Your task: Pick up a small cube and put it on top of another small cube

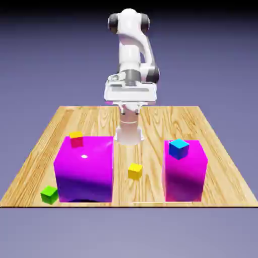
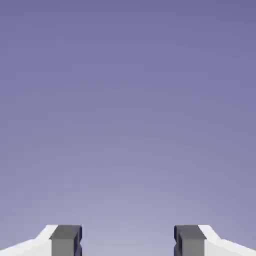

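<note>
The small yellow cube (image 1: 134,171) lies on the wooden table (image 1: 151,118), in the gap between two big magenta blocks. The small blue cube with a cyan top (image 1: 179,148) sits on top of the magenta block (image 1: 185,171) at the exterior view's right. My gripper (image 1: 130,103) hangs high above the table's far part, well behind and above both cubes. In the hand view the gripper (image 2: 127,242) is open, its two grey fingertips (image 2: 66,241) stand wide apart, and only the plain backdrop shows between them. Neither cube appears in the hand view.
A larger magenta block (image 1: 84,169) stands at the exterior view's left, with a small cube with a yellow top and red sides (image 1: 76,138) on its back corner. A small green cube (image 1: 49,194) lies at the table's near left corner.
</note>
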Tool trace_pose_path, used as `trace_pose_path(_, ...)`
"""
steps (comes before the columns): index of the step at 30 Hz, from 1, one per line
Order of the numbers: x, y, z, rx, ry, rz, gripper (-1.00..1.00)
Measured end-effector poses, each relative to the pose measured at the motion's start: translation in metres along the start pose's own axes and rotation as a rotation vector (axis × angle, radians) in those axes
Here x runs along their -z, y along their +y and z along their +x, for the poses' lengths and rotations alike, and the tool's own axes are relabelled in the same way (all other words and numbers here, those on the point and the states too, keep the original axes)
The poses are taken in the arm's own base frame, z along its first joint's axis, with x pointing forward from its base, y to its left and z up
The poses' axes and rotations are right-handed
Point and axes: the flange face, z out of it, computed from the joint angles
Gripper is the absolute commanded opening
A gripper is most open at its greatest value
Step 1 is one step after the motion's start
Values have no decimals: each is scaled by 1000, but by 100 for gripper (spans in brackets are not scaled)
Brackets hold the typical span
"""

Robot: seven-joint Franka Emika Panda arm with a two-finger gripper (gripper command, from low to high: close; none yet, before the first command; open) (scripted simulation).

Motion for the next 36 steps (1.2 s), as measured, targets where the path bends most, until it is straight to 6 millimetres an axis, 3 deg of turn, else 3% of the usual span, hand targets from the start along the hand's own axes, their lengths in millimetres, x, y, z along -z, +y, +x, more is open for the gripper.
trace_pose_path(14, -48, 17, -50, 693, -57, -151, 0)
trace_pose_path(36, -112, 77, -137, 1686, -384, -161, 0)
